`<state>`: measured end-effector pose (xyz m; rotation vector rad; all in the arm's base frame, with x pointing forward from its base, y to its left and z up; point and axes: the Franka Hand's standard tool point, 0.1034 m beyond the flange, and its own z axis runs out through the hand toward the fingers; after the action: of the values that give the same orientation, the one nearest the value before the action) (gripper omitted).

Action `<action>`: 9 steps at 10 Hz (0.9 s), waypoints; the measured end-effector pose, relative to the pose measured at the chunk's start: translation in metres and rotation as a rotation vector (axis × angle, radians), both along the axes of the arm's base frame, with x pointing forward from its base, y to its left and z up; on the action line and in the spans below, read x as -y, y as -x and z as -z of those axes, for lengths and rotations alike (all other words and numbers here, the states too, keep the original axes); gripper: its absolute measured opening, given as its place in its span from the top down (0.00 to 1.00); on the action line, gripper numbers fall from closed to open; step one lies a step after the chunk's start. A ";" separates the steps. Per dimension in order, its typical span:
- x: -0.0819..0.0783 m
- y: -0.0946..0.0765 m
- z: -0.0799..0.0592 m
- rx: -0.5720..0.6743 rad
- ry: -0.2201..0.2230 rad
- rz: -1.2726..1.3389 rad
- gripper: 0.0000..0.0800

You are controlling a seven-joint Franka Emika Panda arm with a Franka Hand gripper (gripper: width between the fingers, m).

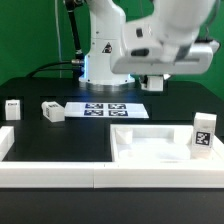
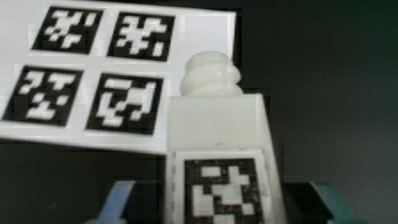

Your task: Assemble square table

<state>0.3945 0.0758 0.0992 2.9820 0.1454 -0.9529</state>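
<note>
In the wrist view a white table leg [image 2: 217, 140] with a black-and-white tag and a rounded screw tip fills the space between my fingers [image 2: 128, 200]. My gripper [image 2: 226, 205] is shut on it and holds it above the table near the marker board [image 2: 98, 70]. In the exterior view the gripper [image 1: 155, 84] hangs under the arm, above the table behind the marker board [image 1: 105, 108]; the held leg shows as a small white block there. The white square panel [image 1: 150, 148] lies at the front right, with one leg [image 1: 203, 133] upright at its right side. Two more legs [image 1: 13, 109] [image 1: 52, 112] lie at the exterior view's left.
A long low white border rail [image 1: 60, 172] runs along the table's front edge. The robot's white base [image 1: 100, 60] stands at the back middle. The table top is black.
</note>
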 end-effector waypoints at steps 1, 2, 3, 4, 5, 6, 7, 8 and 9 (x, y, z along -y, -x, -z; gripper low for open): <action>0.000 0.001 0.002 0.066 -0.009 0.001 0.64; 0.000 0.000 0.003 0.111 -0.014 0.003 0.64; 0.000 -0.006 0.003 0.196 -0.024 0.004 0.64; 0.003 -0.007 0.002 0.253 -0.037 0.003 0.64; 0.013 -0.021 -0.006 0.280 -0.059 0.008 0.64; 0.029 -0.057 -0.026 0.370 -0.071 0.039 0.64; 0.038 -0.081 -0.040 0.434 -0.070 0.073 0.64; 0.045 -0.104 -0.050 0.518 -0.061 0.103 0.64; 0.046 -0.116 -0.056 0.609 -0.060 0.103 0.64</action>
<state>0.5108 0.0298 0.1555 3.1931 0.0124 -0.0111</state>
